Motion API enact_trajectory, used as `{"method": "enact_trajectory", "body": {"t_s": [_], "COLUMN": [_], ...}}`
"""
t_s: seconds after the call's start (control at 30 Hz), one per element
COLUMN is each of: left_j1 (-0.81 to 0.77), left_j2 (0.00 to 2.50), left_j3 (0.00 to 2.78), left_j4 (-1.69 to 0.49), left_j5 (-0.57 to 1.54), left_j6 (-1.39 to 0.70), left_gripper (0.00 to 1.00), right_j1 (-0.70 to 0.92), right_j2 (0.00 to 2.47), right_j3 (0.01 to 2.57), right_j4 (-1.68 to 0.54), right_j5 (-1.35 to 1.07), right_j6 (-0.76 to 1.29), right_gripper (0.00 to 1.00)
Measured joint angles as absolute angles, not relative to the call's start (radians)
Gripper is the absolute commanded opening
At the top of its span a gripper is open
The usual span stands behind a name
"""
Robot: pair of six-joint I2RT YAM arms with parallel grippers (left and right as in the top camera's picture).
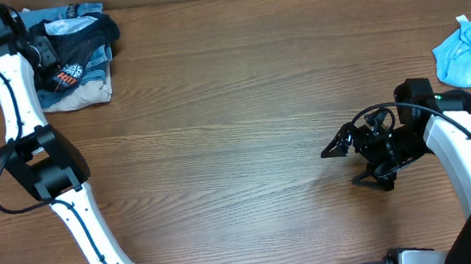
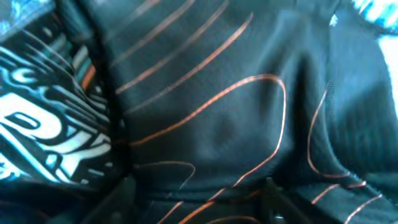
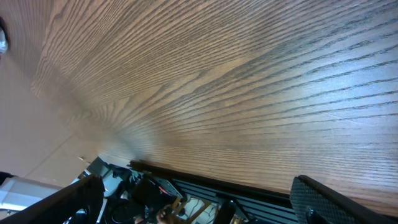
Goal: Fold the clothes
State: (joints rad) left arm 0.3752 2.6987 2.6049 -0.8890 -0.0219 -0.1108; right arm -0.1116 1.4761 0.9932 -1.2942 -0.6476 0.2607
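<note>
One garment, jersey (image 2: 217, 112), under left pincer (image 2: 198, 196), grip indeterminate; right pincer (image 1: 341, 167) spread, idle. Step: pickup. Next: pull jersey to counter (image 1: 233, 106) centre, flatten.

Wood-grain table (image 1: 241, 97) — brown, grain running lengthwise; black ribbed rail (image 3: 249, 188) along one edge.

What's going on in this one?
The left arm is stretched to a pile of clothes at the table's far-left corner. The left fingers are against the black jersey with thin orange lines. Whether they have caught it is unclear. No garment is spread out for folding yet. The right arm hangs over bare wood, right fingers open. A light blue cloth lies at the right edge.
</note>
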Motion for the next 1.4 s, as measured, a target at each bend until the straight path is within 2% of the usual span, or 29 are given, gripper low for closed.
{"method": "enact_trajectory", "body": {"t_s": [0.33, 0.43, 0.5, 0.73, 0.9, 1.2, 1.4], "left_j1": [0.374, 0.373, 0.370, 0.338, 0.300, 0.289, 0.289], "left_j2": [2.693, 2.666, 2.631, 2.469, 2.455, 2.483, 2.541], "left_j3": [2.607, 2.607, 2.607, 2.624, 2.635, 2.615, 2.553], "left_j4": [-0.785, -0.796, -0.811, -0.958, -1.103, -1.267, -1.239], "left_j5": [-0.027, -0.027, -0.027, -0.027, -0.028, -0.042, -0.016], "left_j6": [-0.163, -0.168, -0.179, -0.186, -0.186, -0.242, -0.282], "left_gripper": [0.75, 0.83, 0.85, 0.70, 0.66, 0.66, 0.65], "right_j1": [-0.112, -0.112, -0.112, -0.112, -0.112, -0.112, -0.112], "right_j2": [1.476, 1.476, 1.476, 1.476, 1.476, 1.476, 1.476], "right_j3": [0.993, 0.993, 0.993, 0.993, 0.993, 0.993, 0.993], "right_j4": [-1.303, -1.303, -1.303, -1.298, -1.295, -1.271, -1.268], "right_j5": [-0.648, -0.648, -0.648, -0.648, -0.648, -0.648, -0.648], "right_j6": [0.261, 0.262, 0.262, 0.262, 0.261, 0.261, 0.253], "right_gripper": [1.00, 1.00, 1.00, 1.00, 1.00, 1.00, 1.00]}}
